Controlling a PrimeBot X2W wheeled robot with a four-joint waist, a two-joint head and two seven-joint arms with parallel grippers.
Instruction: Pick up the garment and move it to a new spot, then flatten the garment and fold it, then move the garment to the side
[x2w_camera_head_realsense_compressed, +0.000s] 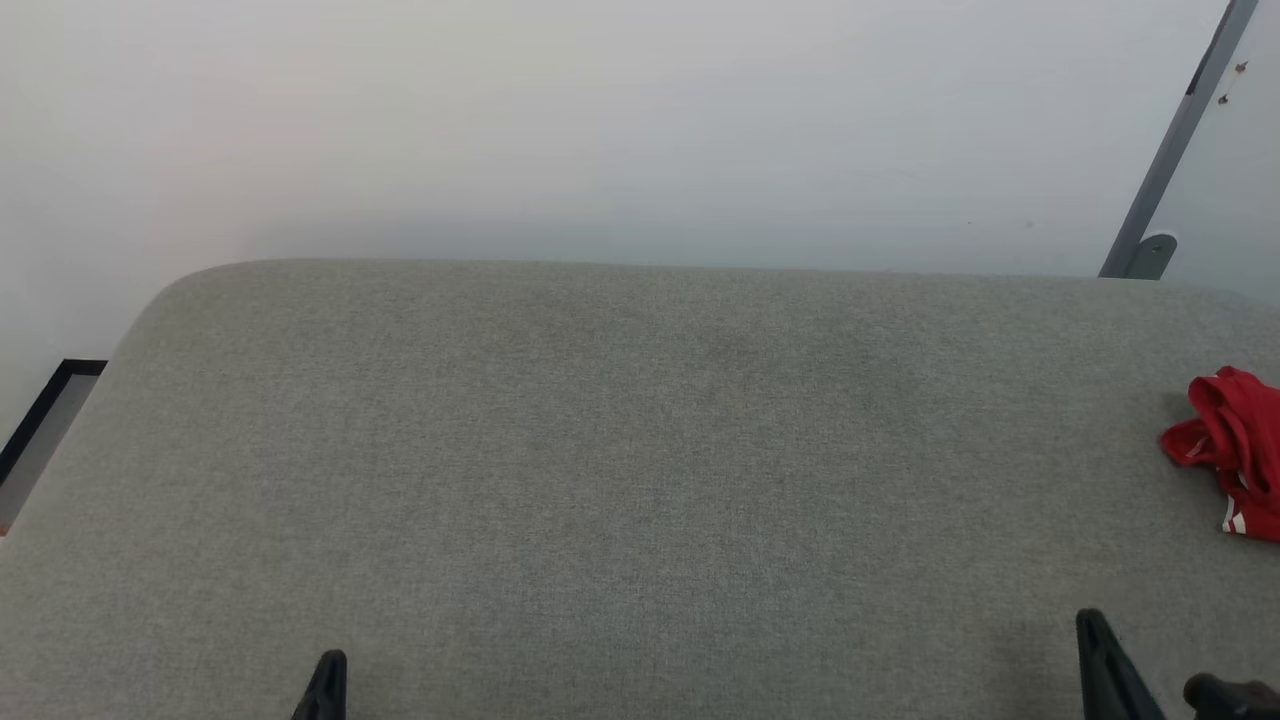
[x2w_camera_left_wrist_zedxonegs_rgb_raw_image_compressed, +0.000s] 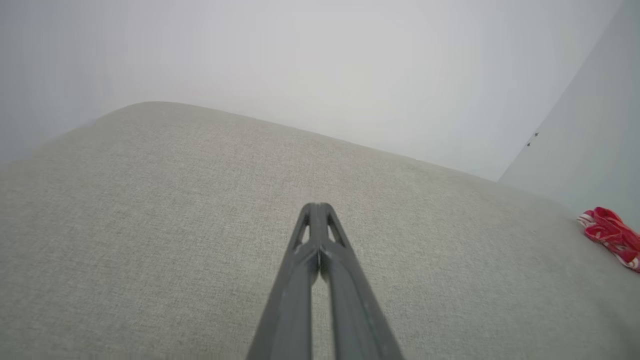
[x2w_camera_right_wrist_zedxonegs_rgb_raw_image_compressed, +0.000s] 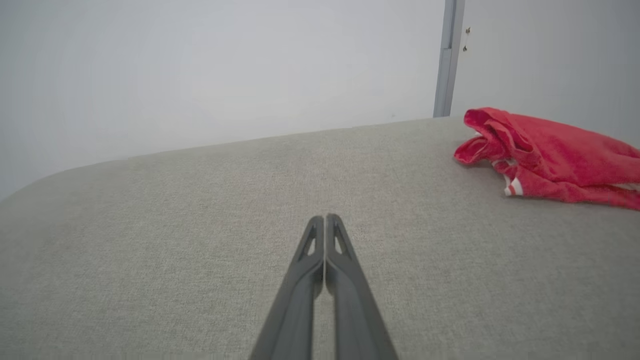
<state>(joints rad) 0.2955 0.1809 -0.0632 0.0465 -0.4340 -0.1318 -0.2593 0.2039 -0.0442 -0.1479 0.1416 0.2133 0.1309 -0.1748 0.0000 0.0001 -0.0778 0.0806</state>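
Note:
The garment (x2w_camera_head_realsense_compressed: 1232, 450) is a crumpled red T-shirt with white striped trim, lying at the far right edge of the head view on the grey fabric surface (x2w_camera_head_realsense_compressed: 640, 480). It also lies at the right in the right wrist view as the garment (x2w_camera_right_wrist_zedxonegs_rgb_raw_image_compressed: 550, 157) and small at the far right in the left wrist view as the garment (x2w_camera_left_wrist_zedxonegs_rgb_raw_image_compressed: 611, 235). My left gripper (x2w_camera_left_wrist_zedxonegs_rgb_raw_image_compressed: 316, 206) is shut with nothing in it, low at the front left (x2w_camera_head_realsense_compressed: 328, 662). My right gripper (x2w_camera_right_wrist_zedxonegs_rgb_raw_image_compressed: 325, 218) is shut and empty too, at the front right (x2w_camera_head_realsense_compressed: 1090, 622), short of the garment.
A pale wall rises behind the surface's rounded far edge. A grey metal post (x2w_camera_head_realsense_compressed: 1175, 140) leans at the back right. At the left, a dark-framed strip of floor (x2w_camera_head_realsense_compressed: 45, 420) lies beside the surface.

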